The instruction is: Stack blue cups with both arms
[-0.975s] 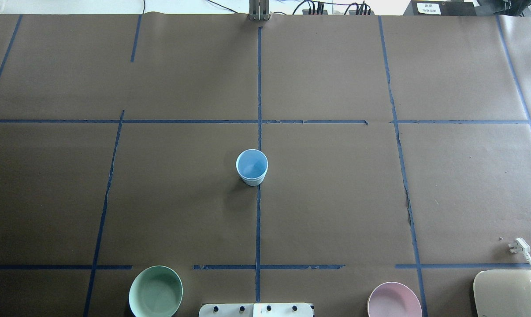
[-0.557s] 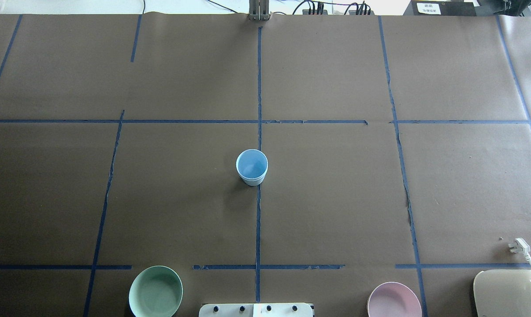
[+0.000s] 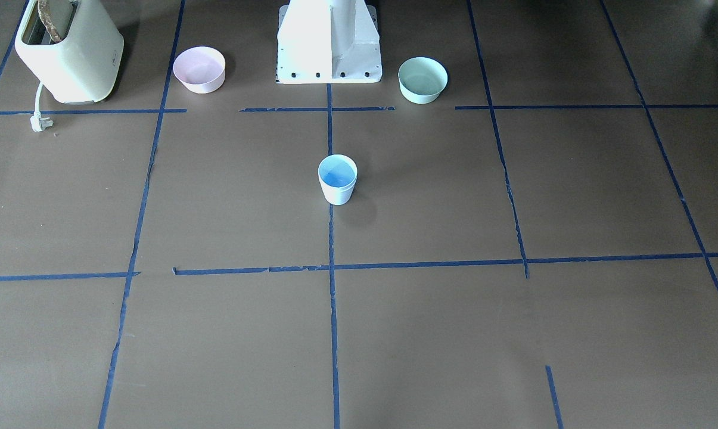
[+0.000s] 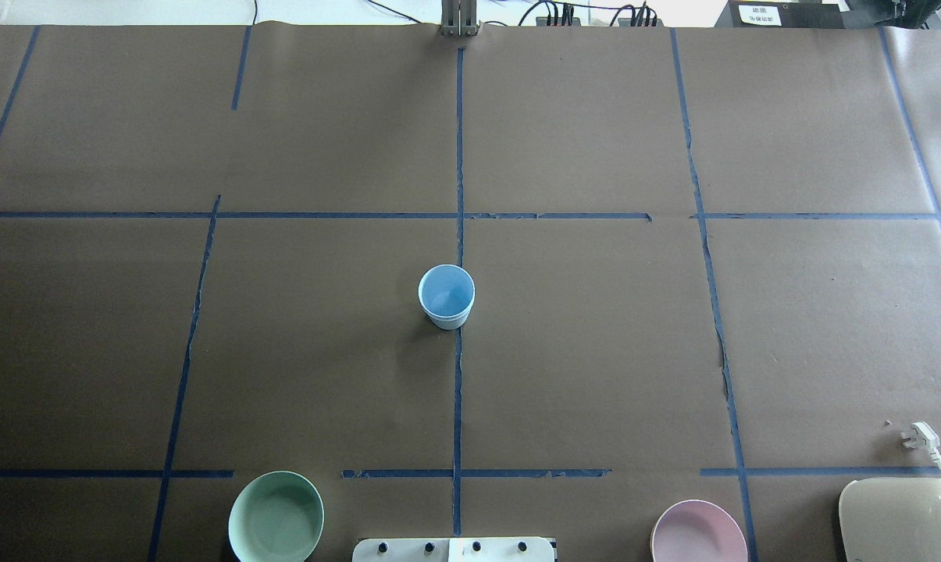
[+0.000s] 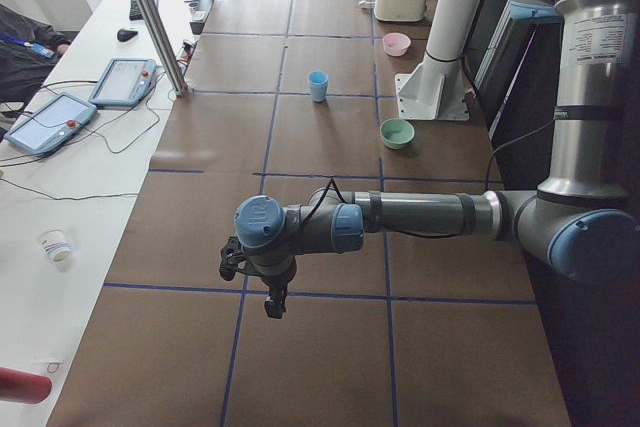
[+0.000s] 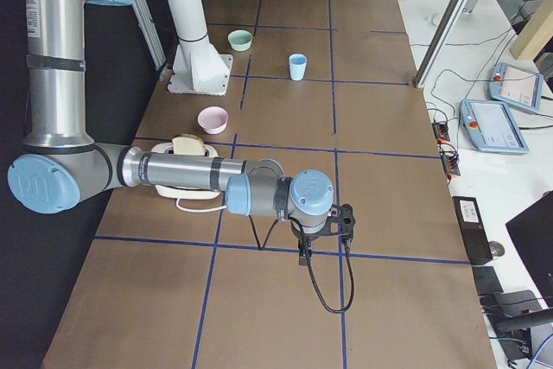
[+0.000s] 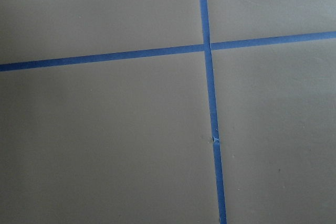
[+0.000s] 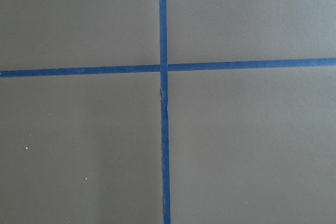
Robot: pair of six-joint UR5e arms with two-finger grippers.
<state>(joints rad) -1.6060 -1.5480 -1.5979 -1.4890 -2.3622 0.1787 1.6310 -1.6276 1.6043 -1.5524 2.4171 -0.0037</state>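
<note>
The blue cups (image 4: 447, 297) stand upright at the table's centre on the blue tape line, and a doubled rim suggests one sits nested in the other. They also show in the front-facing view (image 3: 337, 179), the exterior left view (image 5: 318, 85) and the exterior right view (image 6: 297, 66). My left gripper (image 5: 273, 305) hangs over the table's left end, far from the cups. My right gripper (image 6: 304, 257) hangs over the right end, also far off. I cannot tell whether either is open or shut. Both wrist views show only brown paper and tape.
A mint-green bowl (image 4: 276, 517) and a pink bowl (image 4: 698, 533) sit either side of the white pedestal (image 3: 329, 42). A cream toaster (image 3: 67, 50) with a loose plug (image 4: 919, 435) stands at the near right corner. A metal post (image 5: 150, 17) rises at the far edge.
</note>
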